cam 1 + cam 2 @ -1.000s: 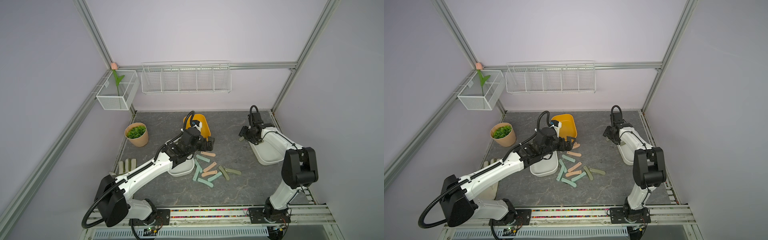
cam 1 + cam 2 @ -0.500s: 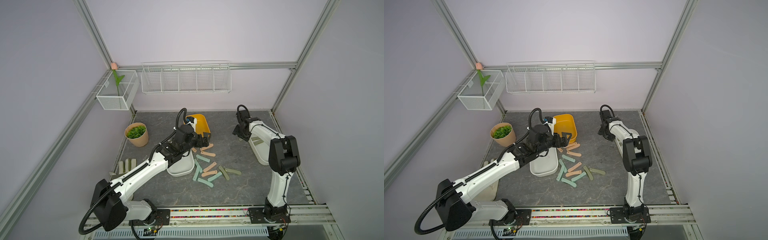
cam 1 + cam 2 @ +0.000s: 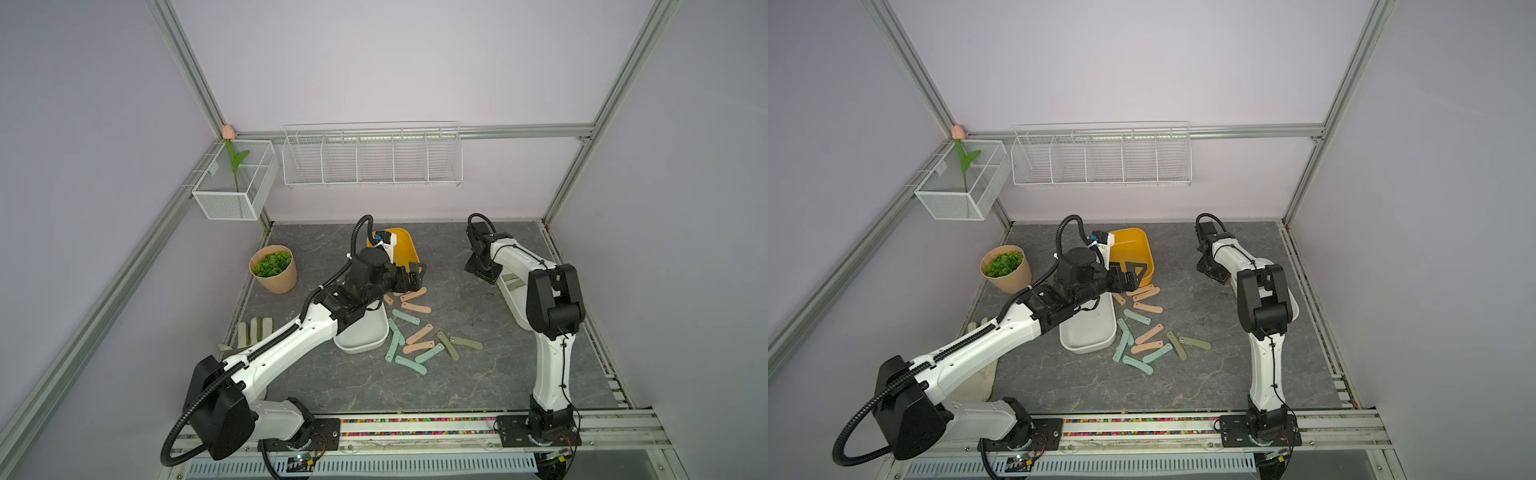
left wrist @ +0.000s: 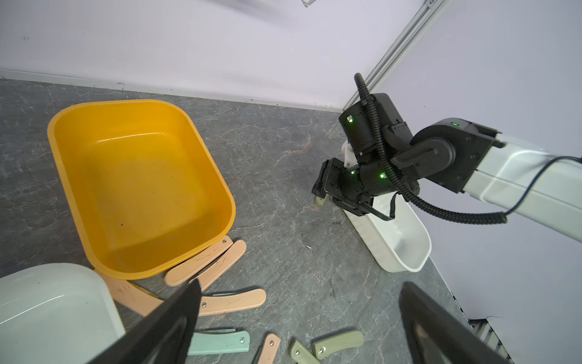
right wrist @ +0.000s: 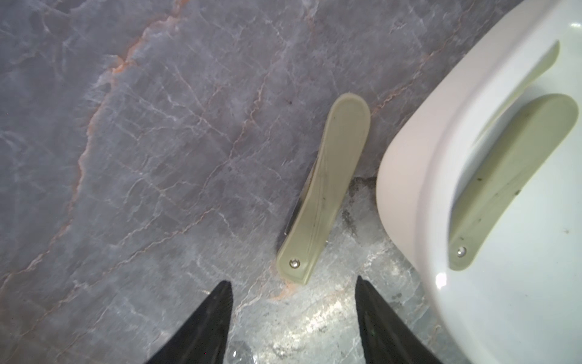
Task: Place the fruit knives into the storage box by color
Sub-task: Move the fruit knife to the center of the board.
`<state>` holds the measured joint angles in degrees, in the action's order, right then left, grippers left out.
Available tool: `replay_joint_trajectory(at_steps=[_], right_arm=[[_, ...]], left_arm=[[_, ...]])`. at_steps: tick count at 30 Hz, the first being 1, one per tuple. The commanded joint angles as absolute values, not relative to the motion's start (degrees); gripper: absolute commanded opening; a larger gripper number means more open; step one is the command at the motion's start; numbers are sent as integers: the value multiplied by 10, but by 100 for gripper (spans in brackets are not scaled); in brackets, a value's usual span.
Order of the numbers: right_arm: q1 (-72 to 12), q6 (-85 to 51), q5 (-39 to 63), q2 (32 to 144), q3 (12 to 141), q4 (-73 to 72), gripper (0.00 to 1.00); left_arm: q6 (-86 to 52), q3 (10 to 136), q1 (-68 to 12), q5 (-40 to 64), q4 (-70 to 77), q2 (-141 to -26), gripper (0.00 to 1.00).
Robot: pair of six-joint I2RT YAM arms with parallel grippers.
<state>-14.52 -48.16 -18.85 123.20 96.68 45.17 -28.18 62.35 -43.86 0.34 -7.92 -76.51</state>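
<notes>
Fruit knives lie loose on the grey bench, scattered between the two arms, just beside the middle white box and near the yellow box. They are small, flat, folded pieces with rounded ends and a rivet at one end, in peach, mint and olive.

Several cannot be seen whole. In the left wrist view one peach knife runs partly under the yellow box's rim. The knives along that picture's lower edge are cut off or covered by the dark fingers.

One more olive knife lies apart from the scatter, flat on the bench just beside the right white box. That box holds two olive knives. In both top views the lone knife is hidden under the right arm, and part of that box is covered too. The left arm covers part of the middle white box. A striped glove at the bench's left edge sits partly behind the same arm.

The right claw hangs low over the bench with its fingers parted, gripping nothing. The lone olive knife's rivet end sits just ahead of the gap and, as far as can be seen, touches neither finger. The left claw is spread wide and holds nothing. It is above the peach knives at the near edge of the yellow box.
</notes>
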Motion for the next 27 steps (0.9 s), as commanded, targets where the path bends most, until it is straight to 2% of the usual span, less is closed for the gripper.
replay_joint_trajectory(at_steps=[1, 12, 20, 27], right_arm=[[-146, -500, -207, 1245, 981, 470, 65], [-137, -489, -193, 1280, 1015, 471, 58], [-131, -490, -185, 1284, 1000, 461, 57], [-122, -476, -159, 1281, 974, 432, 46]], left_arm=[[-280, 613, -435, 13, -58, -770, 99], [-278, 606, -432, 13, -52, -772, 99], [-278, 606, -431, 15, -47, -776, 99], [-281, 606, -430, 13, -46, -778, 99]])
